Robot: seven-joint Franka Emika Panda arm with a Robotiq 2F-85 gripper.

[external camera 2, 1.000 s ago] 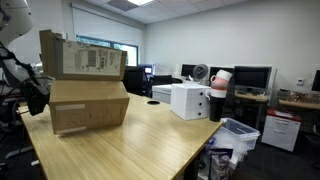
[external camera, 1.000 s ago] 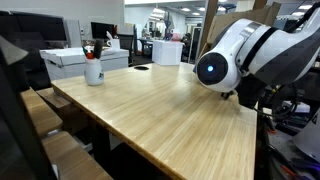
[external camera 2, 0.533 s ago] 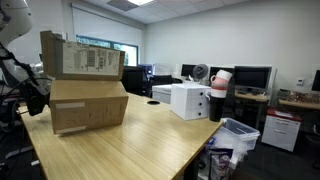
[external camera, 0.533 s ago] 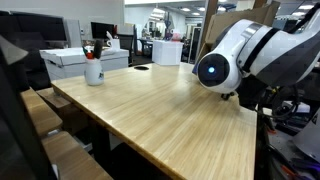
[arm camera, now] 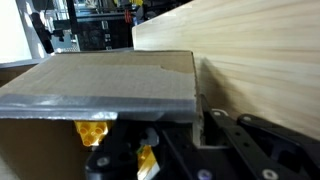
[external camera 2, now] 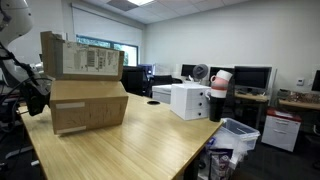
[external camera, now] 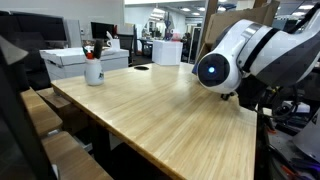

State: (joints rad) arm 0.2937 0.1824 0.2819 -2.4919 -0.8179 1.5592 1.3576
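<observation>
A brown cardboard box (external camera 2: 88,103) stands on the wooden table (external camera 2: 130,150) with one flap (external camera 2: 78,55) raised upright. In the wrist view a taped grey flap (arm camera: 100,82) fills the middle, and its corner sits between my gripper's (arm camera: 198,140) black fingers (arm camera: 230,132), which are shut on the flap's edge. Below the flap the box's inside is dark, with small yellow pieces (arm camera: 92,128) showing. My arm (external camera: 245,55) leans over the table beside the box (external camera: 238,15); in both exterior views the gripper itself is hidden.
A white mug with pens (external camera: 93,70) and a white carton (external camera: 72,60) stand at the table's far side, beside a flat black item (external camera: 141,68). A white carton (external camera 2: 188,100), a desk fan (external camera 2: 200,72) and a bin (external camera 2: 238,135) are off the table's end.
</observation>
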